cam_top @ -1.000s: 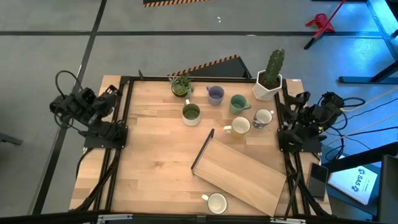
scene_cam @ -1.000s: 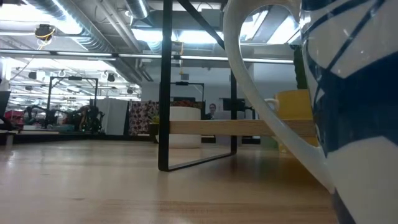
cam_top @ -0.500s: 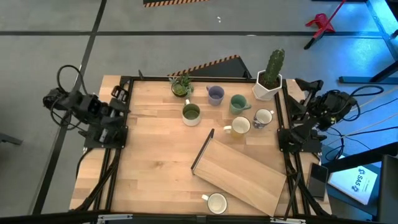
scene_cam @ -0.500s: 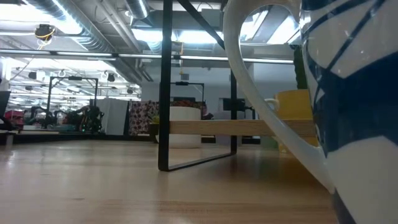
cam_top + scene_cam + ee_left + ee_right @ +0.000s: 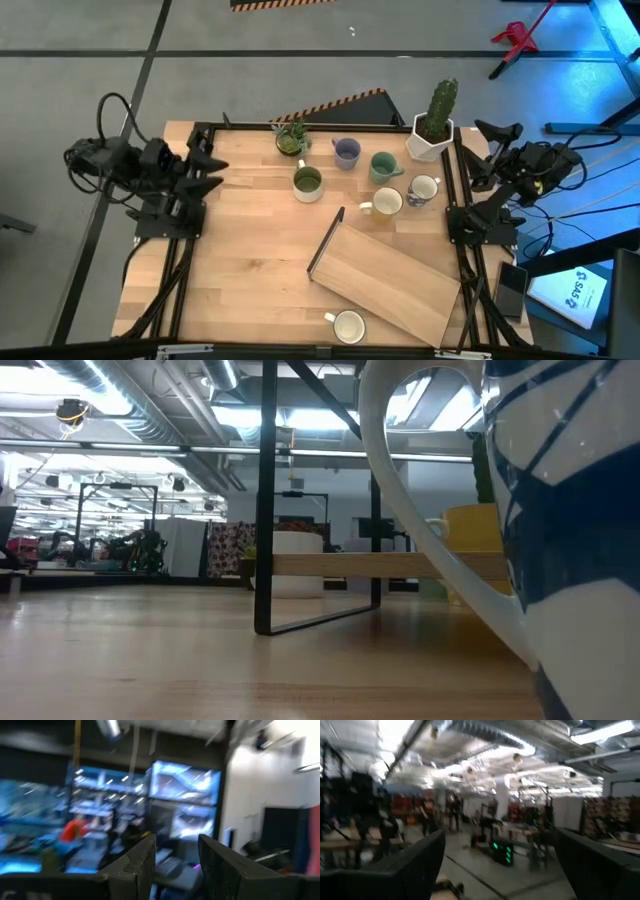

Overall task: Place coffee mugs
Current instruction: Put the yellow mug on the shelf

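High view, pale wooden surface (image 5: 250, 260): carries everything.
Tilted wooden board (image 5: 385, 283): right of centre.
Round ceramic mugs: lavender (image 5: 346, 152), teal (image 5: 383, 167), olive (image 5: 307, 182), yellow, two white (image 5: 387, 203) (image 5: 423, 188) (image 5: 349, 326).
Left hand (image 5: 207, 166): fingers spread, left edge.
Right hand (image 5: 495, 139): spread, right edge.

Overhead and table-level views share wooden rack (image 5: 385, 275); wrists face room.
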Robot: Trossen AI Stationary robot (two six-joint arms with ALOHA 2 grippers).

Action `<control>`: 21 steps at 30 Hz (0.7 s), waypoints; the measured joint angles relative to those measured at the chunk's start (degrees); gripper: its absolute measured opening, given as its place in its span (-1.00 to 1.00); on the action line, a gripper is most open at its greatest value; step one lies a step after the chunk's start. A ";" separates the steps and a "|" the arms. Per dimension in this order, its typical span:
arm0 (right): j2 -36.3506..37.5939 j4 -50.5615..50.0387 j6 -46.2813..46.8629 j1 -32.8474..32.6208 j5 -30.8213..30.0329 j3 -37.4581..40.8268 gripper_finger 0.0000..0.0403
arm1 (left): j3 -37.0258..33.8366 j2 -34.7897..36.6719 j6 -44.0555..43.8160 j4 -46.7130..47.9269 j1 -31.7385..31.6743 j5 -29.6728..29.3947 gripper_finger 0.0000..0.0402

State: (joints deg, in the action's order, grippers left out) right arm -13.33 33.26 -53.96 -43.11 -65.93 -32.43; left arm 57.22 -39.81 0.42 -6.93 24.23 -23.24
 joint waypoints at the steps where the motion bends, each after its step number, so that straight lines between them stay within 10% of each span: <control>1: -0.86 -1.91 0.23 0.00 -2.47 -0.96 0.77 | 1.21 0.00 -0.52 3.02 0.00 -1.99 -0.29; 10: -9.89 -9.60 0.03 -0.05 -23.85 -8.10 0.77 | 5.45 0.00 -16.66 28.27 0.00 -12.99 -0.29; 17: -14.29 -9.41 0.33 -0.20 -22.89 -8.41 0.77 | 5.45 0.00 -24.27 30.77 0.00 -9.54 -0.29; 21: -15.60 -9.31 5.21 -2.21 -10.01 -8.41 0.77 | 5.45 0.00 -24.28 26.83 0.00 -3.86 -0.29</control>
State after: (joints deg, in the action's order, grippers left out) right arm -28.94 23.95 -48.75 -45.32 -75.94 -40.84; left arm 62.67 -39.81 -23.86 19.91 24.23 -27.10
